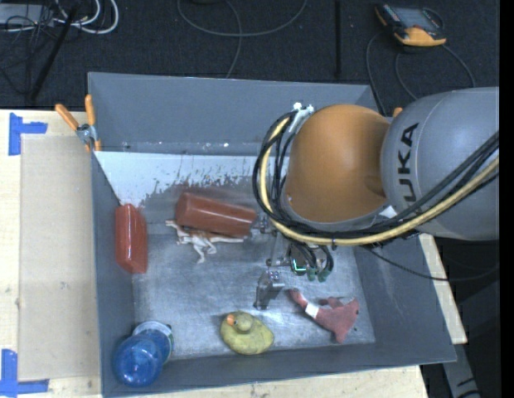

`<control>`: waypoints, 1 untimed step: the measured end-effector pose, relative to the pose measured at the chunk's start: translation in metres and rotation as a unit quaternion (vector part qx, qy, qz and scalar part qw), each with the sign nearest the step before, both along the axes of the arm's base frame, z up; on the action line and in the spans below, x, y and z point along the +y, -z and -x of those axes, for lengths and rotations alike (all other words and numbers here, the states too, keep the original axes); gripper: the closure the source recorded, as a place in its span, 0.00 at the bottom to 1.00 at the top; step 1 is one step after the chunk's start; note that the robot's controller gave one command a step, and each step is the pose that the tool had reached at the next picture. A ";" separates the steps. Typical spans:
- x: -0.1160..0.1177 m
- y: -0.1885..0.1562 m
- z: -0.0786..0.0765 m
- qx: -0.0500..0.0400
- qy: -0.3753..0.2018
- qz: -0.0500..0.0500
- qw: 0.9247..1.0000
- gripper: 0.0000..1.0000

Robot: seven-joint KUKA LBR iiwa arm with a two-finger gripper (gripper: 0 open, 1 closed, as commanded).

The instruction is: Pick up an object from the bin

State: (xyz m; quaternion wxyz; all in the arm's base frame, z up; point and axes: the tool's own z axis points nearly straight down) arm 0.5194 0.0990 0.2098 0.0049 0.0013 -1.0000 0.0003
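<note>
The gripper is seen low in the grey bin, right of centre in the frame, over bare floor with nothing visibly held, and whether it is apart or together cannot be told. Nearest to it are found a yellow duck-like toy, just below, and a dark red bent piece, to its lower right. A brown-red cylinder and a small pale figure are seen to its upper left, a red cylinder at the left wall, and a blue ball in the lower left corner.
</note>
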 end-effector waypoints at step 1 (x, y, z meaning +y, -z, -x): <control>-0.001 -0.004 -0.002 -0.004 0.002 0.000 1.000 0.00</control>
